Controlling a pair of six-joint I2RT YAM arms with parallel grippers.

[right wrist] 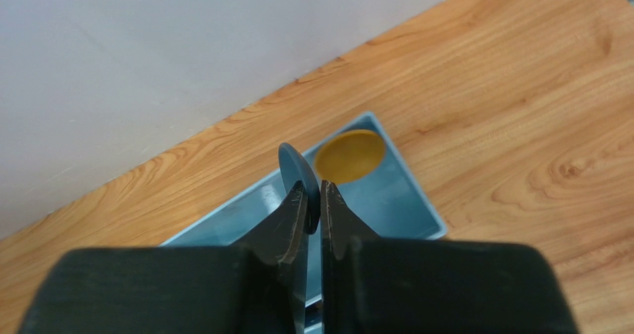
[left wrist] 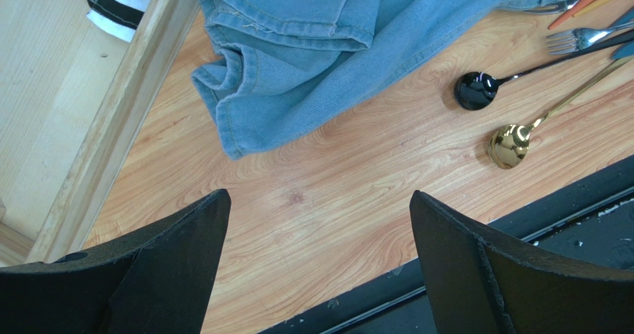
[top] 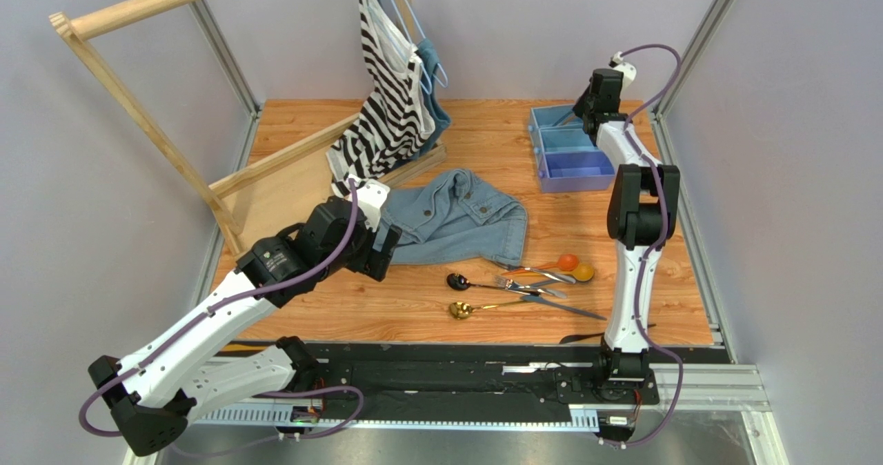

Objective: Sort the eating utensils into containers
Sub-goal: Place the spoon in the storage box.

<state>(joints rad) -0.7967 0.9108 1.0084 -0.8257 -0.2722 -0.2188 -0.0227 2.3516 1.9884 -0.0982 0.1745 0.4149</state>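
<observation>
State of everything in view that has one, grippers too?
left gripper: open, empty, over the table.
right gripper: shut on blue spoon, above tray.
blue spoon: pinched, not released.
yellow spoon: lying in tray.
tray: upright on table.
black spoon: loose on table, unsorted.
gold spoon: loose on table, unsorted.
denim garment: crumpled on table.
striped top: hanging.
</observation>
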